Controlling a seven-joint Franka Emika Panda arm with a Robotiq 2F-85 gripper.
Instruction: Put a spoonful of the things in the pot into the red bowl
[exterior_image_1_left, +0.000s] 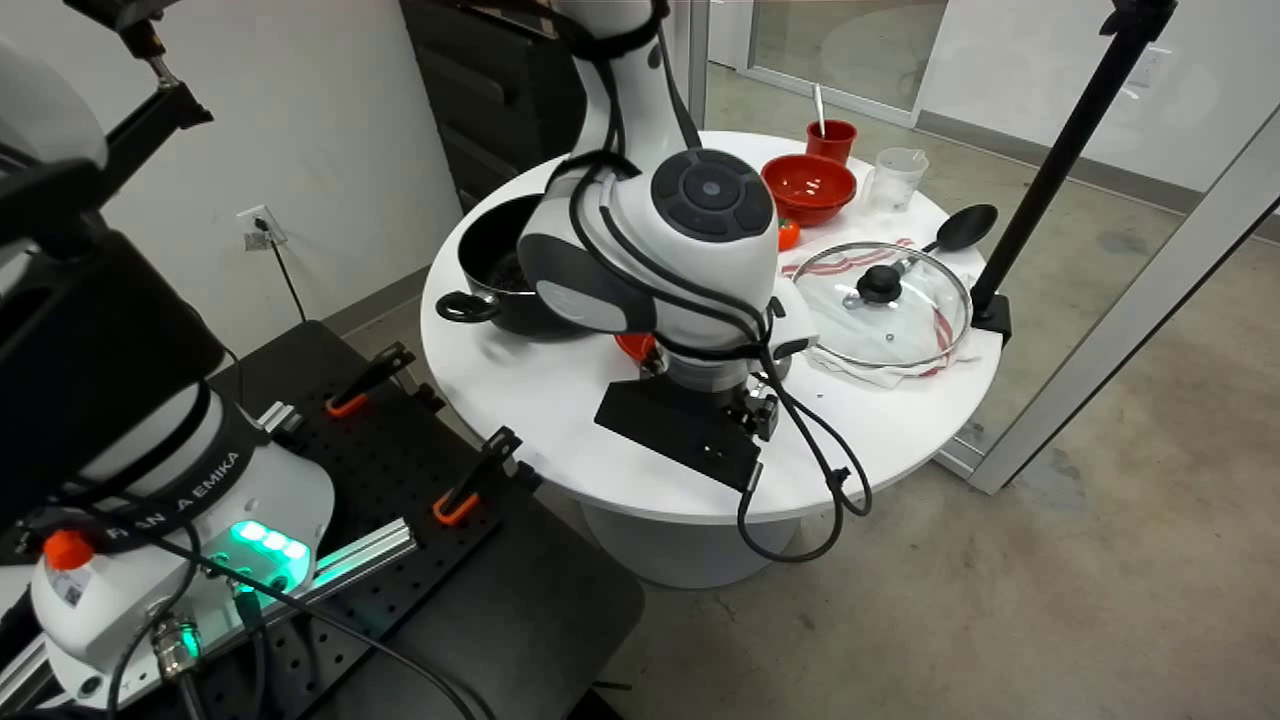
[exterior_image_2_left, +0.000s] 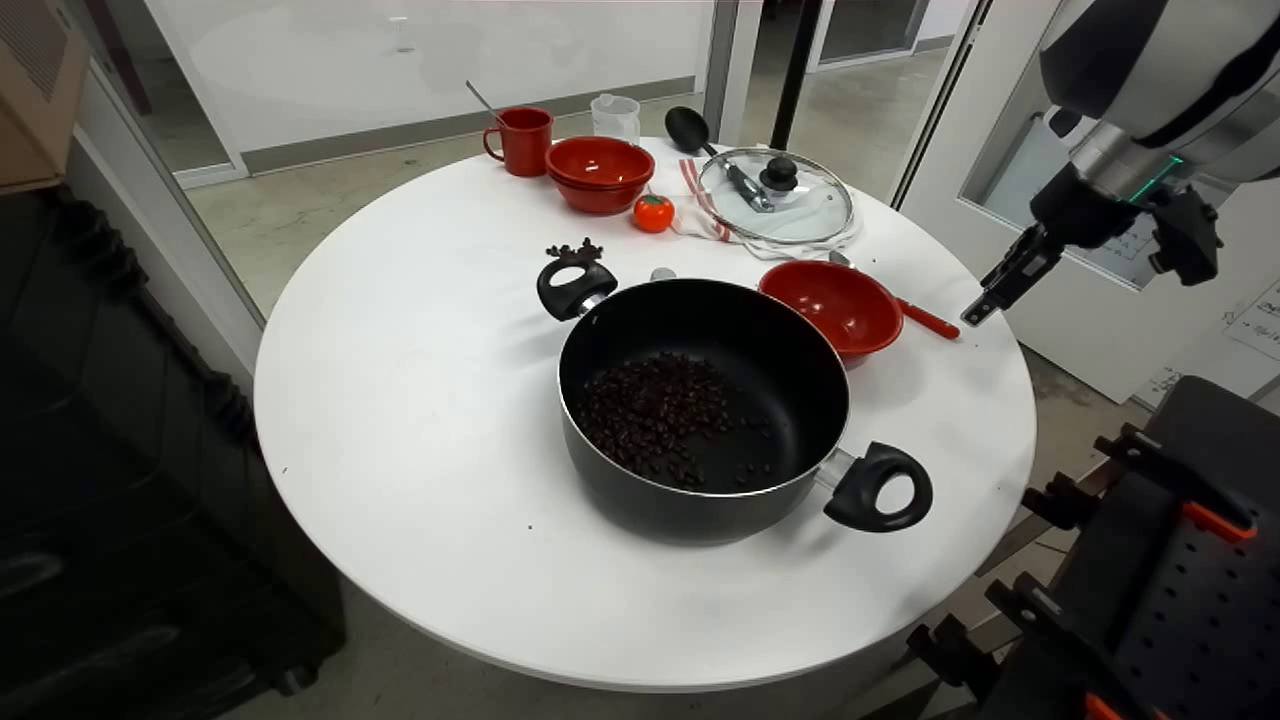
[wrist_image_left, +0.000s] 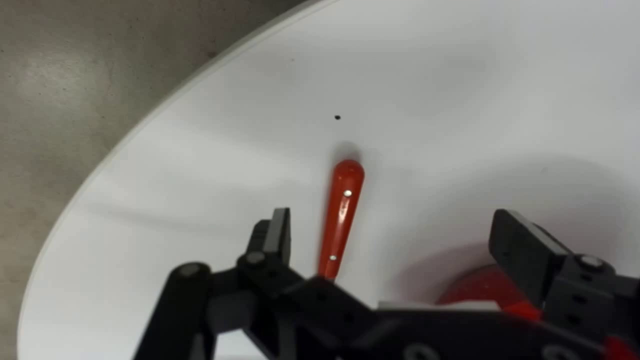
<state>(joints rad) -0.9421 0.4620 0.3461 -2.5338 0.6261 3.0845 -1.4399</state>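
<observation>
**Hovering wide-fingered over a round white table (exterior_image_2_left: 420, 430), close to a red-handled utensil (wrist_image_left: 341, 220)**

Well apart at the fingertips of the Robotiq gripper (wrist_image_left: 390, 217), with the utensil's handle showing between them in the wrist view, nearer to one. Turned with that handle toward the table's right edge in an exterior view, and partly hidden by a shallow red bowl (exterior_image_2_left: 832, 300). Just beside this bowl, toward the near edge, a black two-handled pot (exterior_image_2_left: 690, 515); cannot tell whether touching. Inside, dark beans (exterior_image_2_left: 650, 410) gathered mostly to one side. Toward the far edge, a red mug (exterior_image_2_left: 527, 145), nested red bowls (exterior_image_2_left: 600, 192), a tomato (exterior_image_2_left: 653, 213), and a glass lid (exterior_image_2_left: 780, 180) over the handle of a black serving spoon (exterior_image_2_left: 687, 130).
</observation>
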